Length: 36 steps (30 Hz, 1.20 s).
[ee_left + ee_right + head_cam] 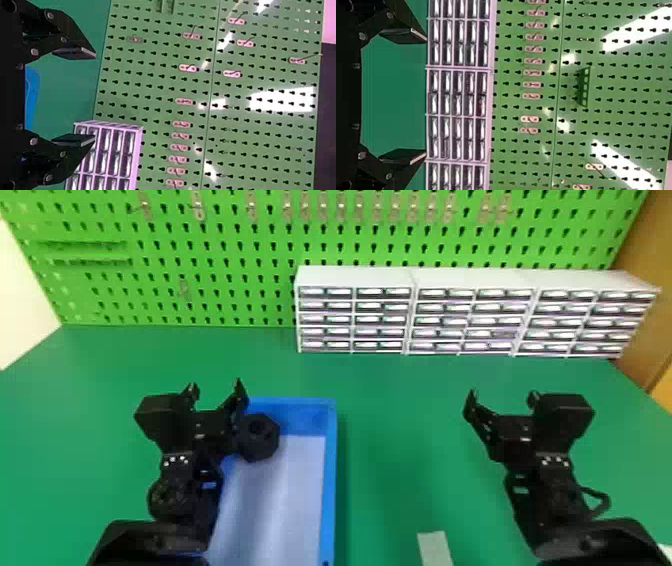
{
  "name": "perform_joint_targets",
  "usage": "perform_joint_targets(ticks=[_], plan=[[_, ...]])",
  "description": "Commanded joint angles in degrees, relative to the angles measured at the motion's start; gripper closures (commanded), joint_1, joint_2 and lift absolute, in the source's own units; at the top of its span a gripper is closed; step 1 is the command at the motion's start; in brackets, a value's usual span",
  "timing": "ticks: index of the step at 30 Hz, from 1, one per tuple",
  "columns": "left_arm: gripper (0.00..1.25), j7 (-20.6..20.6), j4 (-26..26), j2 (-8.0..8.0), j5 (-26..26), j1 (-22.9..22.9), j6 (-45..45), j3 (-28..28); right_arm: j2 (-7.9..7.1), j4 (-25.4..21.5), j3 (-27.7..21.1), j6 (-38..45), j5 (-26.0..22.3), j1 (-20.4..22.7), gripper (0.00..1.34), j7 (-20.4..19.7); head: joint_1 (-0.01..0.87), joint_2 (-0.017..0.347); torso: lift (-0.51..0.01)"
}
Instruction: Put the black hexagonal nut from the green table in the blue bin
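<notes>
Black hexagonal nut with a round central hole (257, 437) lay inside the blue rectangular bin with a pale floor (328, 490), left of centre in the frame, toward the bin's far end. One side of the nut was partly hidden by the left gripper (216, 387); could not tell whether the two touched. Left gripper: black, two flat fingers spread wide, nothing between them, over the bin's far left part. Its wrist view agreed: wide gap, empty grip. Right gripper (502, 395), same black build, stood well apart from the bin, right of centre in the frame; fingers wide open, grip empty. Both were above the green table (390, 430). Pale flat strip (435, 547) on the table at the lower edge, between bin and right arm. Three white cabinets of small drawers (355, 276) stood side by side, upper centre to upper right. Behind them, a bright green pegboard (225, 285) spanned the top, small metal hooks (199, 205) along its upper part. Brown panel (650, 265) at upper right.
</notes>
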Motion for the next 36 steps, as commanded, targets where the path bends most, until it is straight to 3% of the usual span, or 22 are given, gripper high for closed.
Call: perform_joint_targets(ticks=[1,36], plan=[[0.51,0.00,0.07,0.00,0.00,-0.04,0.00,-0.06,0.00,-0.01,0.00,0.00,-0.09,0.05,0.28,0.00,0.657,0.057,-0.095],[0.50,0.00,0.16,0.00,0.35,0.05,0.00,-0.06,0.00,-0.01,0.00,0.00,-0.45,0.31,0.28,0.00,0.657,0.057,-0.095]])
